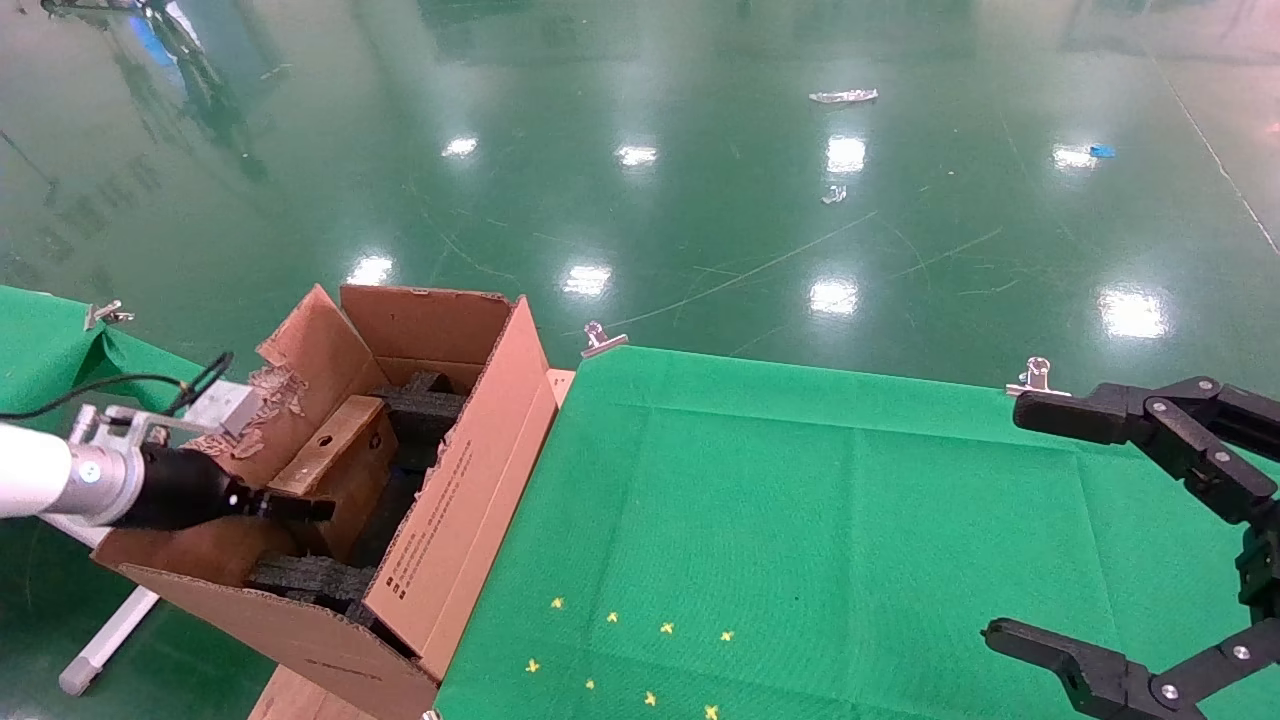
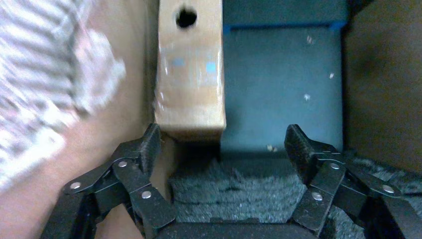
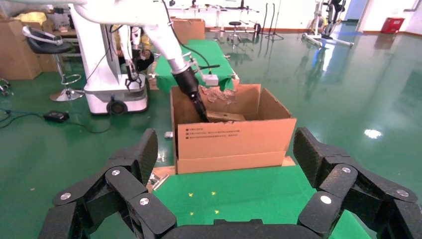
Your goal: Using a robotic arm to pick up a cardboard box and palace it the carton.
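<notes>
- One pincer matters here: your left pincer (image 2: 221, 144), black linked fingers spread apart, sits inside the large brown corrugated carton (image 1: 470, 480), one pad beside the small taped brown cardboard box (image 2: 190, 74).
- Judging the box still standing high among coarse black foam blocks (image 2: 234, 191), lift straight up, clear of the ragged flap.
- Right pincer (image 1: 1010, 520) hangs apart over the green desk (image 1: 800, 500).

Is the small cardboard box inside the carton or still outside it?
Inside: the cardboard box sits between the carton walls, with the open left tool close by.
</notes>
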### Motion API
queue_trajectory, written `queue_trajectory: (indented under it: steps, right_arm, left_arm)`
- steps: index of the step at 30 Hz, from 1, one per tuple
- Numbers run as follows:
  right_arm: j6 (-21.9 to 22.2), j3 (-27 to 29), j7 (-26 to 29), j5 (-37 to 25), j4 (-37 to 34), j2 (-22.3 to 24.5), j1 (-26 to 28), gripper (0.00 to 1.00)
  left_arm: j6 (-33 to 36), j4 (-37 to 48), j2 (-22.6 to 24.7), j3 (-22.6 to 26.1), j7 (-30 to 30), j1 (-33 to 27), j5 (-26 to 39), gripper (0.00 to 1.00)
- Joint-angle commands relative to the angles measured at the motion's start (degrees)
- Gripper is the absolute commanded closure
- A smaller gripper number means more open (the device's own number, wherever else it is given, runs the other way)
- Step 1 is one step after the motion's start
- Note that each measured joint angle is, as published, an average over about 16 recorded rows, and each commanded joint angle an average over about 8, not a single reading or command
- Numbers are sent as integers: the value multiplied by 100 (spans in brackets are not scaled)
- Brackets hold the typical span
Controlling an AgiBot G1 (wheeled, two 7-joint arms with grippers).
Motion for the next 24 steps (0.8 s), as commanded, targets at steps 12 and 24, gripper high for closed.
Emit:
queue_trajectory:
  steps: [12, 24]
  right_arm:
    - [2, -4, -2, 3, 0, 2, 1, 0]
    - [3, -9, -4, 5, -2, 3, 0, 0]
  left_arm:
    - [281, -68, -157, -163, 791, -1305, -178, 0]
    - [283, -294, -277, -375, 1503, -2059, -240, 0]
